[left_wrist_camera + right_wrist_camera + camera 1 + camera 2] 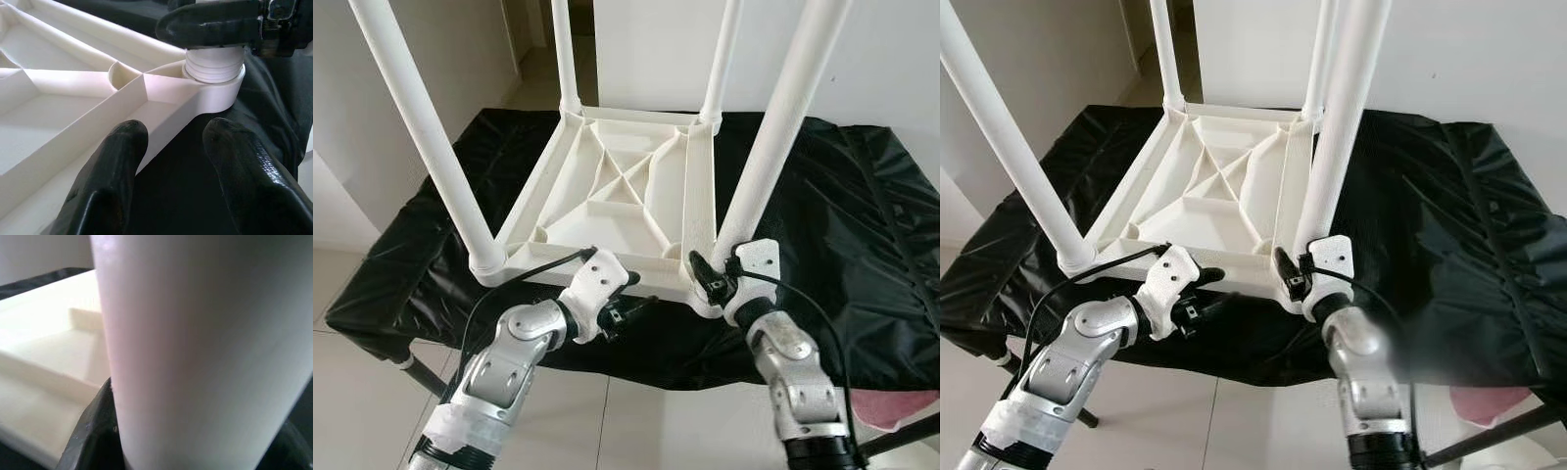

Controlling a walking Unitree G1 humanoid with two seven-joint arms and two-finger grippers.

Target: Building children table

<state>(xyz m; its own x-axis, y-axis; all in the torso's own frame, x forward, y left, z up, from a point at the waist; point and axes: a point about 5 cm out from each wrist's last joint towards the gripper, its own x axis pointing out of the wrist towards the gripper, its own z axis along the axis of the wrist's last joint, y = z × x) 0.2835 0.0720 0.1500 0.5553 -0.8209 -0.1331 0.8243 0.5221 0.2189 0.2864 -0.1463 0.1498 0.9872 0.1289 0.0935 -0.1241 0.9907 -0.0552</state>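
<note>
A white plastic children's table [617, 186] lies upside down on a black-covered worktop, its legs pointing up. My right gripper [717, 279] is shut on the near-right leg [778, 127] just above its socket; the leg [195, 347] looms close in the right wrist view, with a black finger [93, 435] beside it. My left gripper [631, 294] is open at the tabletop's near edge, left of that corner. In the left wrist view its fingers [107, 181] straddle the white rim [161, 117], and the leg's threaded base [213, 63] sits in the corner socket.
The black sheet [862, 225] drapes over the worktop and hangs off its front edge. Pale tiled floor [362, 411] lies below, with white walls behind. Something pink [901, 406] lies low at the right. The two far table legs rise well away from my arms.
</note>
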